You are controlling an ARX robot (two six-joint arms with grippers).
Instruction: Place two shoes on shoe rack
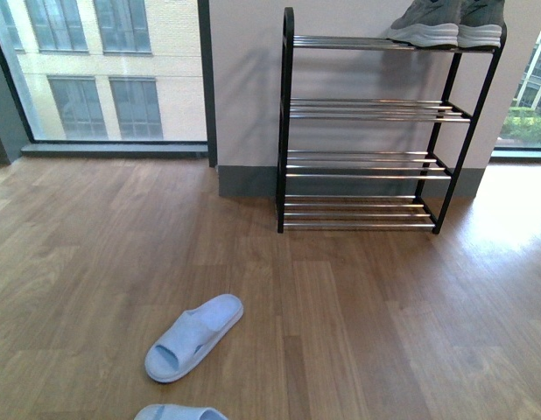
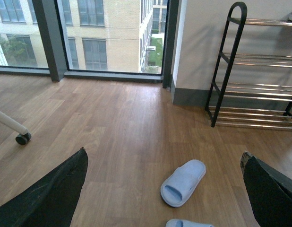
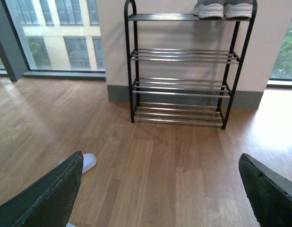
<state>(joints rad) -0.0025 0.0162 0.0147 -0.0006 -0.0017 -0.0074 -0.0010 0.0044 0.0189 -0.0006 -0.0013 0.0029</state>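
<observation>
Seen only from left wrist: caster wheel [image 2: 22,138]. Up on rack's [image 1: 287,131] top shelf, sneakers [image 1: 446,24]; down on floor [image 1: 367,315], slippers [image 1: 193,337]. Left gripper [image 2: 163,153] and right gripper [image 3: 161,156] with jaws wide apart.

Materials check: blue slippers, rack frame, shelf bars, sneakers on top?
Light-blue slide slippers: moulded plastic or foam, matte, one seamless piece. Shoe rack frame: black painted metal tube, likely. Shelf bars: chromed metal, bright reflections. Grey sneakers: textile upper, white rubbery soles.
</observation>
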